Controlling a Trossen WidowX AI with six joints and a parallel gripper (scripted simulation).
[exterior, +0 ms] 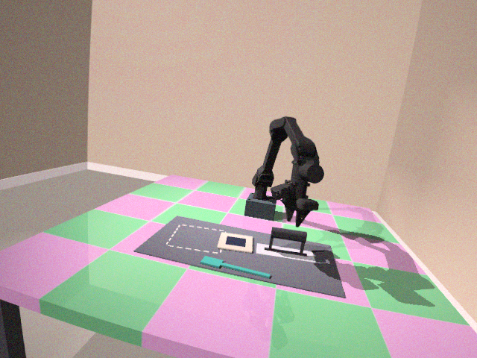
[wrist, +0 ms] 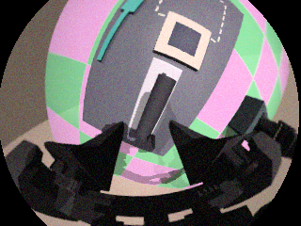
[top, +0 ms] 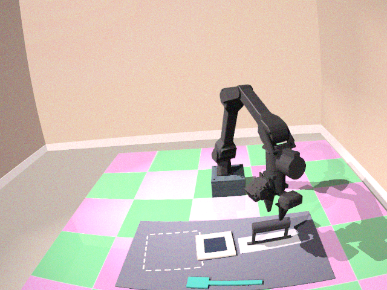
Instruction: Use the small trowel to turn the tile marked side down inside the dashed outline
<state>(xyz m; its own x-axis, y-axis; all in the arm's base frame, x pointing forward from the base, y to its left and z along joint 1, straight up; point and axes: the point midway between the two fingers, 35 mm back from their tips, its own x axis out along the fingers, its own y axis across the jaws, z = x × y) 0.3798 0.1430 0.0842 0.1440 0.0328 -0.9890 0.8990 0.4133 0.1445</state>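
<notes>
The trowel, a white flat blade with a dark raised handle, lies on the right part of the grey mat. My gripper is open and empty, above and behind the handle, its fingertips apart from it. The cream tile lies flat left of the blade, dark square up. It overlaps the right edge of the dashed outline and lies mostly outside it.
A teal flat tool with a long thin handle lies along the mat's front edge. The arm's base box stands behind the mat on the pink and green checkered table.
</notes>
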